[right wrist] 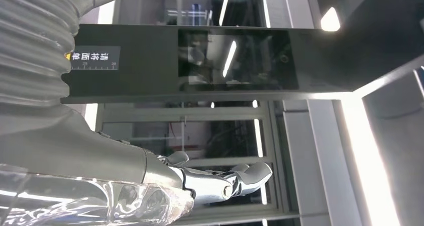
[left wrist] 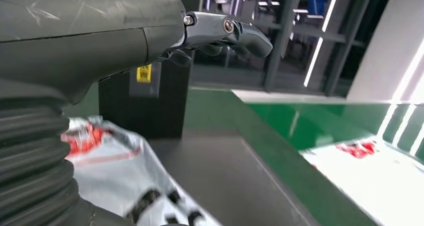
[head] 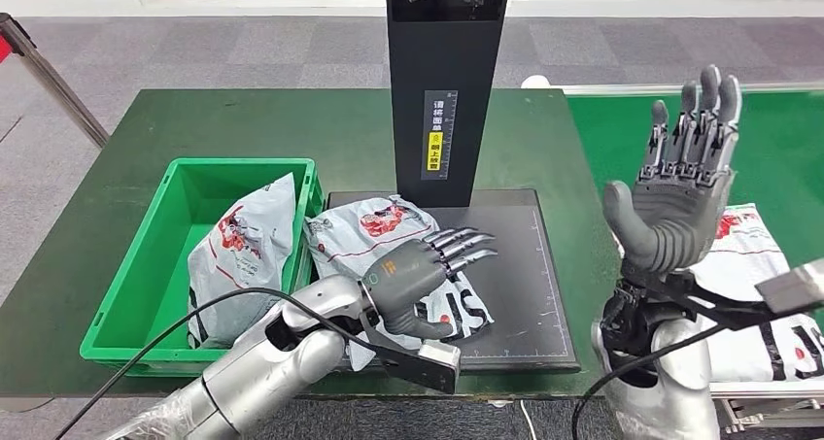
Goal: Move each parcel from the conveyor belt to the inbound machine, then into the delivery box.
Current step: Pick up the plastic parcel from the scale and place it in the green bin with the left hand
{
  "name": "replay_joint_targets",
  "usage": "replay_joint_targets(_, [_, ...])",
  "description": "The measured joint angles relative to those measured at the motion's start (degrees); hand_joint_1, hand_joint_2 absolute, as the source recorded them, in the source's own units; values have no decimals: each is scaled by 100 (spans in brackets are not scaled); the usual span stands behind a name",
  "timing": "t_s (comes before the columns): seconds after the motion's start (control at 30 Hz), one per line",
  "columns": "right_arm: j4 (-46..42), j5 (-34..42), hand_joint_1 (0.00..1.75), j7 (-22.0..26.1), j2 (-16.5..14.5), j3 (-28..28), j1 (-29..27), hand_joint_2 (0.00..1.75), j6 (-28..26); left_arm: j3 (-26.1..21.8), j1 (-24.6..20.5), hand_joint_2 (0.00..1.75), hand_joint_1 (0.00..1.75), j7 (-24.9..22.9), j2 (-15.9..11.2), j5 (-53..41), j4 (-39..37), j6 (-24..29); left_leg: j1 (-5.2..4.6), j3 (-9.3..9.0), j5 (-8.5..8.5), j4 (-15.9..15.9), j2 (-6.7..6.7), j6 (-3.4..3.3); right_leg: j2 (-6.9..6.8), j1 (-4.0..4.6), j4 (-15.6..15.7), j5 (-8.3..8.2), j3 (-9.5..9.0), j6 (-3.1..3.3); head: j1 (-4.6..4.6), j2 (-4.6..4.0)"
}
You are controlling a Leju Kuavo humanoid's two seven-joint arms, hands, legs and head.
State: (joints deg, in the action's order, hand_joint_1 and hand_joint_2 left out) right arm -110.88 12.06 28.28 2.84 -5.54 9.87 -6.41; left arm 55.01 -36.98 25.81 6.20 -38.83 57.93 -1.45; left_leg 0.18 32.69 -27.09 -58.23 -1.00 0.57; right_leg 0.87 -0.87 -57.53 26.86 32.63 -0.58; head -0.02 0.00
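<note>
Nearest the camera, the left arm is seen reaching forward from below, its left hand (head: 420,283) held flat with fingers extended and slightly apart over the parcel on the scanner plate (head: 384,260). Nothing is gripped; whether the palm touches the wrapping cannot be told.

Furthest left on the worktop (head: 146,129), the green delivery box (head: 131,285) is found, and one parcel in the box (head: 243,255) already leans against its right wall. Just beside the box, the inbound machine (head: 445,81) stands as a dark column above a black plate (head: 520,285). The parcel on that plate is a grey-white plastic mailer with red graphics and bold black lettering, crumpled and slack; it is judged to be soft, so it is likely to sag and slip when lifted.

The step in hand is judged to be the transfer from the inbound machine to the delivery box. The next move calls for the left fingers to be closed on a fold of the mailer, which is then to be raised above the box wall and carried left.

Further right, the right hand (head: 680,183) is held upright, palm open, fingers spread, holding nothing. Behind it a third parcel on the conveyor belt (head: 753,265) lies on the green conveyor belt (head: 777,139), not yet handled.
</note>
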Motion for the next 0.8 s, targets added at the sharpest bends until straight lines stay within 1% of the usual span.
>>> replay_joint_targets(0.13, [242,-101,0,-304,11,-15,459,175,73,-83,-107,175,0,-134,136,-132,32,-232,0,0,3,-2,-4,-2,-3,0,0,-1,0,0,-1,0])
replay_joint_targets(0.27, [353,-152,0,-413,11,-42,698,175,99,-101,-175,175,0,-188,237,-163,32,-336,0,1,3,-2,-6,-3,-3,0,0,-1,1,0,-1,0])
replay_joint_targets(0.7, [510,-238,0,-463,11,-49,818,175,152,-118,-201,175,0,-189,297,-188,-1,-351,0,2,3,-2,-5,-3,-3,0,0,-1,1,-1,-1,0])
replay_joint_targets(0.8, [519,-277,0,-459,11,-49,815,175,202,-119,-194,175,0,-33,303,-94,-58,-558,0,3,3,-2,-5,-3,-3,0,0,-1,1,-1,-1,0])
